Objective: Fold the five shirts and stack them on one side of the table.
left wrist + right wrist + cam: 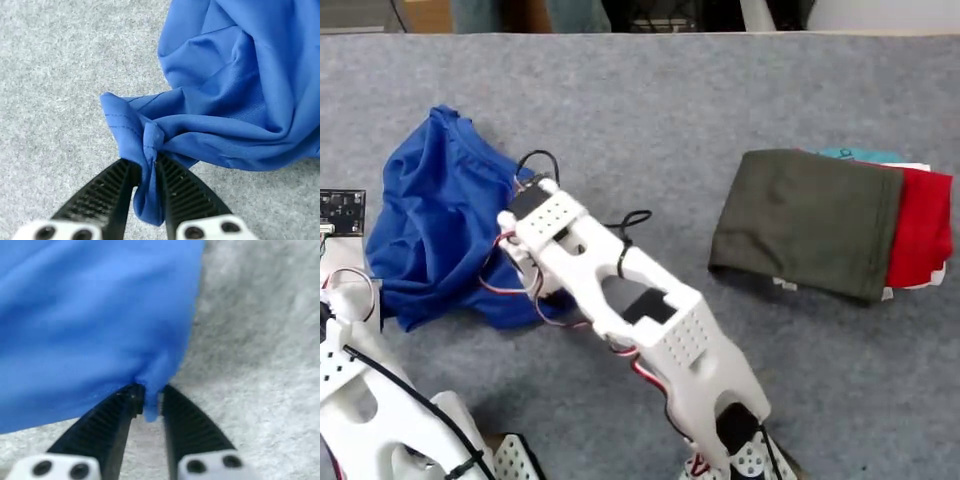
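1. High view
   - A stack [840, 225] of folded shirts is seen on the far-right side of the grey counter [720, 100]. An olive shirt [805, 220] lies on top, with a red shirt [920, 225] beneath it. A teal edge [860, 154] and a white edge [916, 166] show at the back.
   - A blue shirt [440, 230] lies crumpled and unfolded on the left side, well apart from the stack.
   - The right arm [620, 290] is extended to the near-right edge of the blue shirt.
   - Progress is judged as four shirts folded and stacked. The blue shirt is the fifth and is not yet spread, folded or placed on the stack.

2. Left wrist view
   - The left claw [145, 162] is pressed together on a stitched corner of the blue shirt [235, 100]. A fold of fabric is pinched between the black ribbed pads.
   - The rest of the shirt is bunched on the counter beyond the corner.

3. Right wrist view
   - The right claw [151, 390] is pinching a small tuck of the blue shirt [100, 315] at its edge.
   - Bare counter is seen beside the fabric.

4. Labels and writing
   - A pale tag [782, 285] shows at the near edge of the olive shirt, but its print is too small to read.
   - No legible writing is found on the blue shirt or on the claws.
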